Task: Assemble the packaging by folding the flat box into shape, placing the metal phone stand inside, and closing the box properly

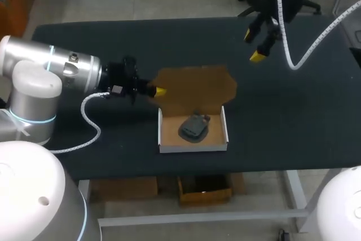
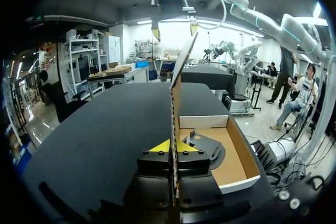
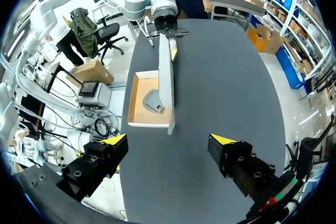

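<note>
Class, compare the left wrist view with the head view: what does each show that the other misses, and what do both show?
Left wrist only: the brown cardboard lid seen edge-on, clamped in the left gripper. Head only: the lid's broad brown face with notched corners. Both: the dark metal phone stand lying inside the open white-walled box.

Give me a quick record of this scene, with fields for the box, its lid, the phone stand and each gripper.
box: folded into shape, sitting on the table, not yet closed
lid: open, standing roughly upright from the box's far wall
phone stand: dark, lying inside the box
left gripper: shut on the lid at its side edge, one finger on each face
right gripper: open, in the air above the table beyond the box, touching nothing
</note>
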